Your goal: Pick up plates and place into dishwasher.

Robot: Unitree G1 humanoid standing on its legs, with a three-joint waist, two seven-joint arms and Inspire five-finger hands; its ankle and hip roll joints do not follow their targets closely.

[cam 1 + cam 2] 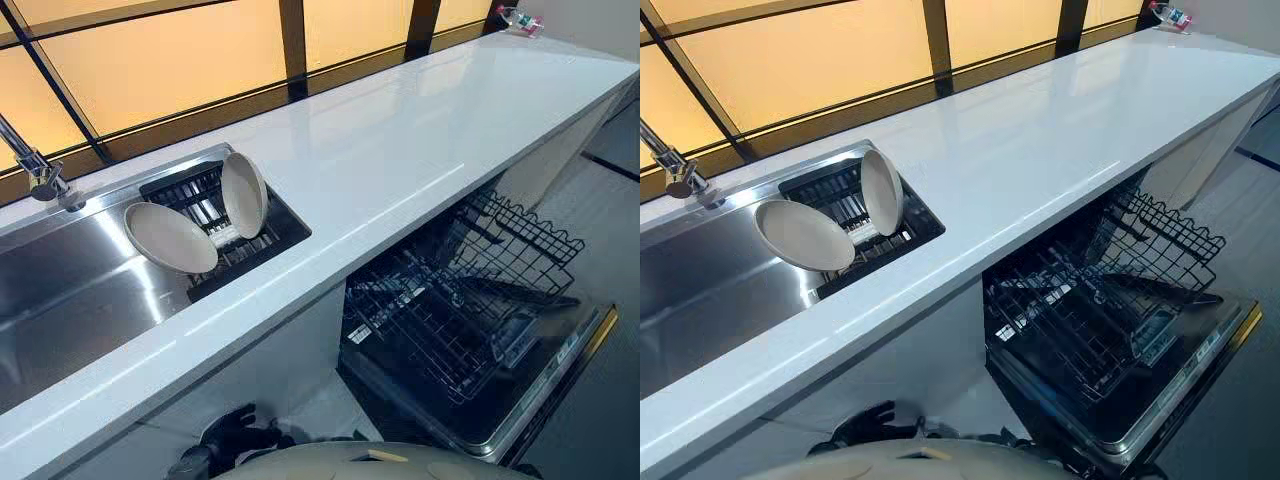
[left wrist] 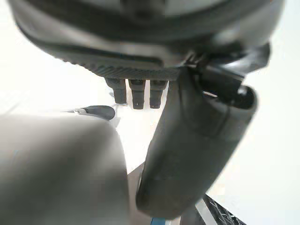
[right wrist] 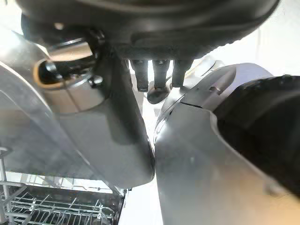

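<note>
Two cream plates lean in a black dish rack [image 1: 283, 231] at the sink's right end: one [image 1: 170, 237] tilted low to the left, the other [image 1: 244, 194] standing almost on edge. The dishwasher [image 1: 560, 365] is under the counter to the right, door down, with its wire rack [image 1: 440, 320] pulled out and no plates in it. My left hand [image 1: 237, 433] hangs low under the counter's front edge, far from the plates; its fingers [image 2: 136, 95] are relaxed and hold nothing. My right hand [image 3: 159, 77] also hangs with straight fingers, empty, beside the dishwasher's open door.
A long white counter [image 1: 400, 140] runs to the far right, where a small object [image 1: 520, 18] sits at its end. The steel sink [image 1: 60, 285] has a faucet [image 1: 40, 172] at its back left. Dark window frames line the back.
</note>
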